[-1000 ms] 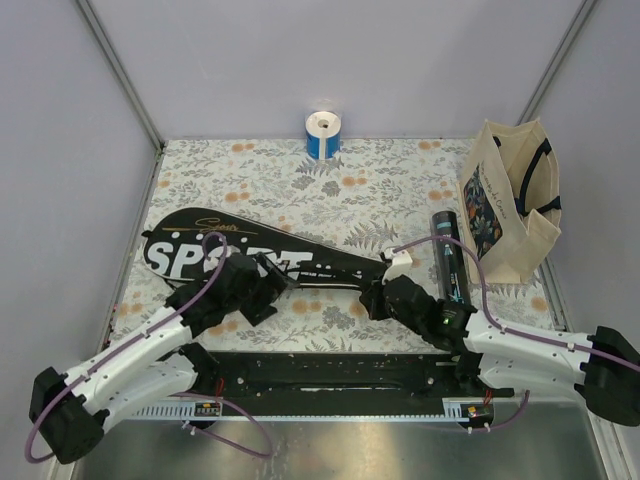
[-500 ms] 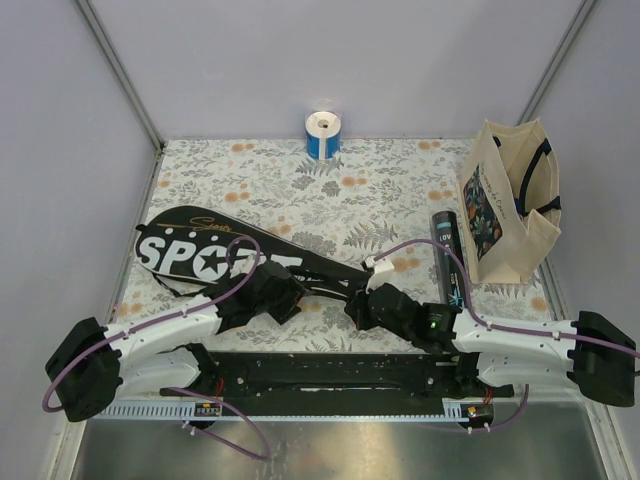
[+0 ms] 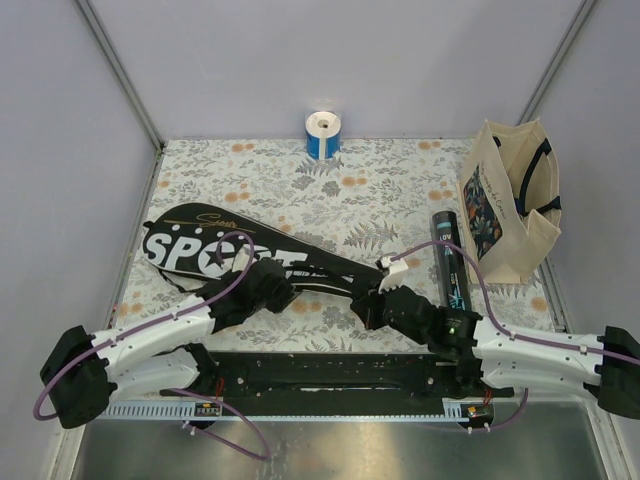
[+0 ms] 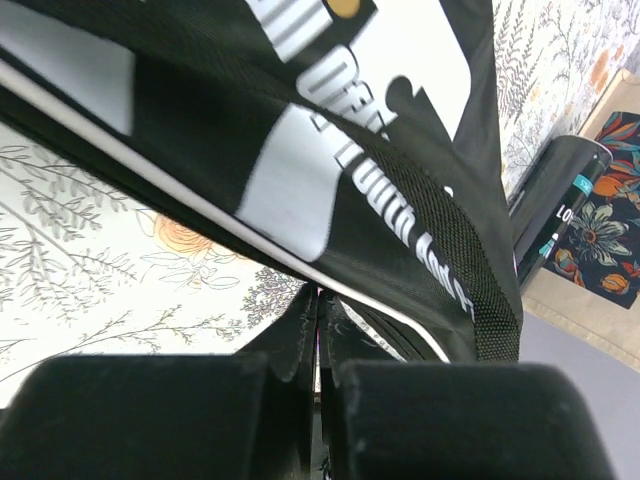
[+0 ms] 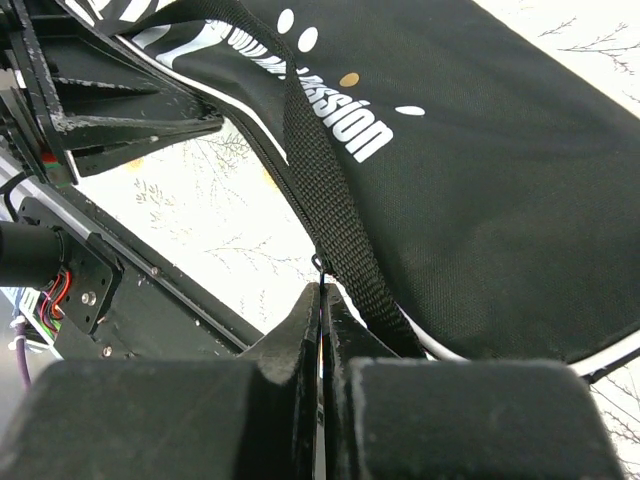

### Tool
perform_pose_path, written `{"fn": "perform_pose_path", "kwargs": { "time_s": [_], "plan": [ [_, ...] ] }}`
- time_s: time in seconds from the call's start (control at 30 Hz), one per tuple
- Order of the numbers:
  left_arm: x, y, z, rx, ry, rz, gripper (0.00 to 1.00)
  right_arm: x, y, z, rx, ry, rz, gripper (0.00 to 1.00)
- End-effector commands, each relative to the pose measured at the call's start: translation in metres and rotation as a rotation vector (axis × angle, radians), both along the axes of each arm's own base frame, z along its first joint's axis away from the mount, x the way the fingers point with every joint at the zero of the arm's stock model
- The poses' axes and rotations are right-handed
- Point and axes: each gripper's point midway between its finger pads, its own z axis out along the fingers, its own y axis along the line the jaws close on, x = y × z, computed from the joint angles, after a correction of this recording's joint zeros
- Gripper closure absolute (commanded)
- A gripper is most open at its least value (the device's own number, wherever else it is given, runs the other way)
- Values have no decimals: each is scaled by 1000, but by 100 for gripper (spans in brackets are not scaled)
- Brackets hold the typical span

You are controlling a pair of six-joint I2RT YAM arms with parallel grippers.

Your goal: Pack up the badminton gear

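The long black "SPORT" racket cover (image 3: 215,247) slants across the left half of the table, its narrow end held up toward the middle. My left gripper (image 3: 285,290) is shut at the cover's near edge; in the left wrist view its tips (image 4: 318,298) meet the fabric just under the white piping of the cover (image 4: 380,120). My right gripper (image 3: 362,308) is shut at the narrow end. In the right wrist view it (image 5: 322,290) pinches the thin zipper pull (image 5: 320,265) beside the cover's woven strap (image 5: 320,190). The black tube (image 3: 448,255) lies right of the cover.
A cream tote bag (image 3: 505,205) with a floral panel stands at the right, next to the tube. A blue-and-white roll (image 3: 322,133) stands at the back wall. A black rail (image 3: 320,370) runs along the near edge, between the arm bases.
My left gripper has gone from open to shut at the cover's near edge. The cover slid a little left, then back right. The right gripper stayed shut at the narrow end.
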Motion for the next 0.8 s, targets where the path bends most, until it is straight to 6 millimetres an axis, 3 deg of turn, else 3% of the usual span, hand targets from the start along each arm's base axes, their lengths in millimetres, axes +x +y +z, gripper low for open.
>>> {"fn": "perform_pose_path", "kwargs": {
  "time_s": [0.0,0.07,0.1,0.17,0.2,0.27,0.4,0.53,0.63,0.77],
  "plan": [
    [11,23,23,73,-65,76,100,4,-4,35,58,-74,-19,100],
    [6,20,31,59,-70,34,100,4,-2,40,69,-79,-12,100],
    [3,17,34,41,-59,19,92,3,1,45,83,-81,-1,100],
    [-4,4,39,-20,-35,-20,58,-1,8,47,94,-71,30,100],
    [-8,-3,40,-46,-27,-30,35,-3,12,46,96,-57,43,100],
    [-18,-12,37,-77,-6,-20,20,-7,17,41,100,-27,65,100],
    [-21,-25,23,-131,-1,6,12,-13,24,41,150,0,85,100],
    [-13,-30,9,-151,-28,28,12,-16,32,39,160,25,106,100],
    [0,-30,9,-131,-77,53,17,-20,37,40,175,36,124,100],
    [15,-31,25,-107,-155,54,30,-19,35,42,159,25,117,100]
  ]
}}
